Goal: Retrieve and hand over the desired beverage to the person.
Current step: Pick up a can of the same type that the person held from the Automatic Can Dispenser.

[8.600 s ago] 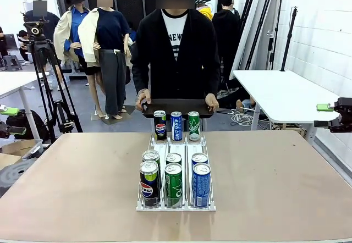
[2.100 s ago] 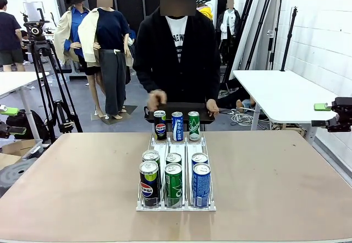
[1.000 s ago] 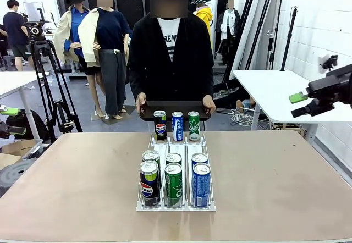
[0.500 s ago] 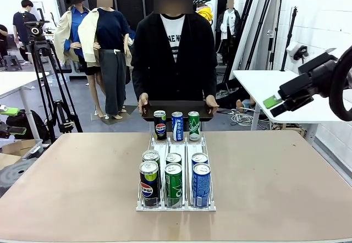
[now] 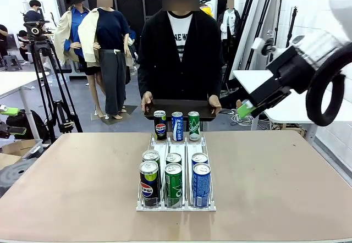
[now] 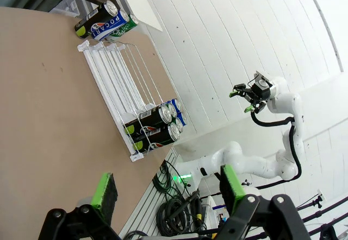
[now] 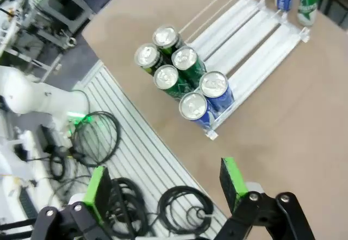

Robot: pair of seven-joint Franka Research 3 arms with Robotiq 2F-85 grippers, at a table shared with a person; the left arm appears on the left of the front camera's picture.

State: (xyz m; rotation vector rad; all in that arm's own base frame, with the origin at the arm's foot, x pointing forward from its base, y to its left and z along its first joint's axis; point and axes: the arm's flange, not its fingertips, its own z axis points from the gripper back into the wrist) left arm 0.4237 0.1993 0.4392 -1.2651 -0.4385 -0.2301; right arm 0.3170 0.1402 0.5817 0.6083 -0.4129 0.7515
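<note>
The person [image 5: 179,50] stands at the table's far side and holds a black tray [image 5: 179,110] with both hands. A white wire rack [image 5: 176,144] runs down the table's middle. At its far end stand a Pepsi can [image 5: 160,125], a blue can [image 5: 176,126] and a green can [image 5: 193,125]. Several more cans [image 5: 173,177] crowd its near end. My right gripper [image 5: 243,108] hangs in the air right of the tray, open and empty. From above, the right wrist view shows that gripper [image 7: 163,183] and the near cans [image 7: 182,77]. My left gripper [image 6: 167,191] is open and empty, well away from the rack [image 6: 114,66].
A white side table [image 5: 280,92] stands at the back right, behind my right arm. At the back left is a camera tripod [image 5: 47,78]. Bare brown tabletop [image 5: 71,182] lies on both sides of the rack. Cables [image 7: 109,142] lie on the ribbed metal platform beyond the table's near edge.
My right arm has swung in from the right edge, leftwards and higher, its gripper now beside the tray. The cans and the left gripper have not moved.
</note>
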